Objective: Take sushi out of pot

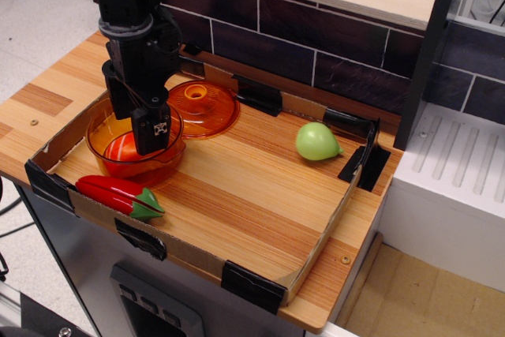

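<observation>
The orange transparent pot [100, 150] stands at the left of the cardboard tray. The sushi [120, 147], orange-red with white stripes, lies inside it and is partly hidden by the arm. My black gripper [136, 121] reaches down into the pot from above. Its fingers stand apart, one finger [151, 130] on the right side of the sushi and the other further back left. The jaws look open around the sushi. I cannot see whether the pads touch it.
A flat orange lid [209, 106] with a centre knob lies right behind the pot. A red chili with a green stem [118, 193] lies in front of the pot. A green pear-shaped toy [317, 141] sits at the right. Low cardboard walls [316, 250] rim the wooden board.
</observation>
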`<state>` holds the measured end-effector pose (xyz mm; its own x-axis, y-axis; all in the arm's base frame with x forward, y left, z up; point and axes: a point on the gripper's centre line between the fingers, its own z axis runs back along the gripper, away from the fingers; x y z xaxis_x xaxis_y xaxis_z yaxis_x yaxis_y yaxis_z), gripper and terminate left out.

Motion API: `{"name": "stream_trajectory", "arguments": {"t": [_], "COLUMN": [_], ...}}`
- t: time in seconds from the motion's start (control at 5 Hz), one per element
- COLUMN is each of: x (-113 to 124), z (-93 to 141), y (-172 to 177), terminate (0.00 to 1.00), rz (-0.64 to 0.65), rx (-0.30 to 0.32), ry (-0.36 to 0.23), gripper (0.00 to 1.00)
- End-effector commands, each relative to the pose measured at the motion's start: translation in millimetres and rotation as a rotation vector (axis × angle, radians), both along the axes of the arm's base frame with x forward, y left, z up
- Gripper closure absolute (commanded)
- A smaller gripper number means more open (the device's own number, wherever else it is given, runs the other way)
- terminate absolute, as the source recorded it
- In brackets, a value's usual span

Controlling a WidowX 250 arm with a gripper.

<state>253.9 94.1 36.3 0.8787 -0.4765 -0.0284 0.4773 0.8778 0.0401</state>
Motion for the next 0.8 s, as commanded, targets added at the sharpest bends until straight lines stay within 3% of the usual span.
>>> {"name": "stream_trajectory", "arguments": {"t": [0.0,0.4,0.6], "x": [14.5,19.0,19.3], "z": [-7.5,-14.8,-12.5], "y": [6.9,11.2,12.1], "terminate": [0.00,0.00,0.00], "rz": [0.025,0.041,0.043], "rx": [0.032,0.049,0.043], "ry": [-0.020,-0.020,-0.015], "gripper": [0.00,0.00,1.00]}}
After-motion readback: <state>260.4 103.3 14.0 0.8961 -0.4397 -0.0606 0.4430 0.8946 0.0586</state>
